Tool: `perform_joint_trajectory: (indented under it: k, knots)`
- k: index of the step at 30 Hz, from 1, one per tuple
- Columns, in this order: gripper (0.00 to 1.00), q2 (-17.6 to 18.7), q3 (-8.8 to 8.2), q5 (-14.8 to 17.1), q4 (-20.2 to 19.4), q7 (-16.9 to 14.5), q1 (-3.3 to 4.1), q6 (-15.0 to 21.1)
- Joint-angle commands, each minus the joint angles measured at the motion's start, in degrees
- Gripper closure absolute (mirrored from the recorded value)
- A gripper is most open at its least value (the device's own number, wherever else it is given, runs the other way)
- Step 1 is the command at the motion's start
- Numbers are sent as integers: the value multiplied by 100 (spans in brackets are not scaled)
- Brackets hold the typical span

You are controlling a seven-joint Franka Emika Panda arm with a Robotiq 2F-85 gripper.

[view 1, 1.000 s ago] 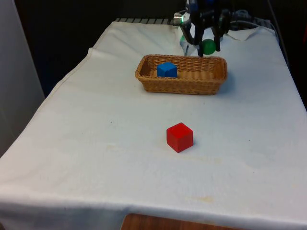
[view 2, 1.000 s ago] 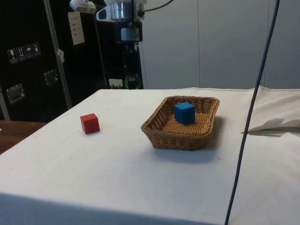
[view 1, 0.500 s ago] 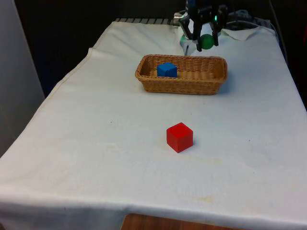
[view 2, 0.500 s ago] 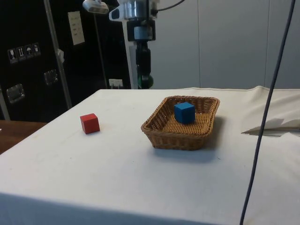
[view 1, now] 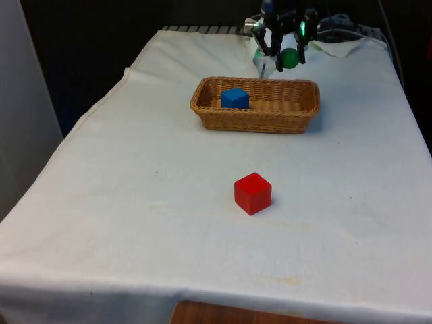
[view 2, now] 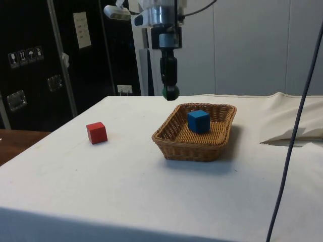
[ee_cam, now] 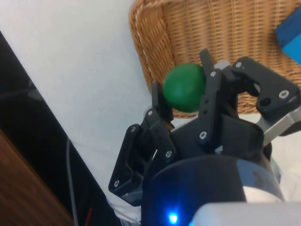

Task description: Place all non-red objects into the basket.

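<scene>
My gripper [view 1: 289, 59] [view 2: 171, 92] [ee_cam: 184, 94] is shut on a green ball [view 1: 290, 59] [view 2: 171, 92] [ee_cam: 184, 87] and holds it in the air above the near rim of a wicker basket [view 1: 297, 120] [view 2: 174, 143] [ee_cam: 155, 52]. A blue cube [view 1: 235, 98] [view 2: 198, 121] [ee_cam: 292, 34] lies inside the basket, toward the front view's left end. A red cube [view 1: 252, 193] [view 2: 96, 132] stands on the white cloth well in front of the basket.
Crumpled white cloth and cables [view 1: 344, 34] lie behind the basket at the table's far end. A dark cable [view 2: 292, 126] hangs across the side view's right. The table edge [view 1: 94, 111] runs along the front view's left.
The gripper with the green ball has travelled across toward the basket; in the side view it now hangs over the basket's rim.
</scene>
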Motion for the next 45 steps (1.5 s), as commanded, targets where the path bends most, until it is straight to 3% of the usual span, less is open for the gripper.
perform_joint_trajectory:
  k: [1, 4, 10, 11, 19, 20, 23, 27, 28, 33, 36, 37, 39, 44, 45]
  knots:
    - [100, -46, -11, 69, -103, -63, 0, 115]
    - [100, -23, -29, 17, -172, -52, 0, 132]
    - [100, -80, -29, 69, -561, -86, 11, 619]
    - [100, -40, -34, 17, -510, -63, 0, 527]
    - [100, -17, -6, 11, -917, -29, 11, 1226]
    - [100, -34, -17, 17, -865, -63, 6, 1060]
    - [100, 52, 6, 11, -1037, -11, 17, 1495]
    - [100, 138, 17, 6, -1134, 11, 11, 1748]
    - [100, 115, 6, 17, -1094, -34, 11, 1604]
    - [100, 298, 34, -11, -1238, 74, 11, 2120]
    - [100, 401, 40, -6, -1261, 103, 17, 2286]
    - [100, 361, 34, 17, -1243, 40, 11, 2154]
    - [100, 516, 52, 6, -1272, 126, 23, 2441]
    - [100, 773, 69, 34, -1266, 160, 29, 2739]
    - [100, 716, 57, 17, -1249, 126, 17, 2590]
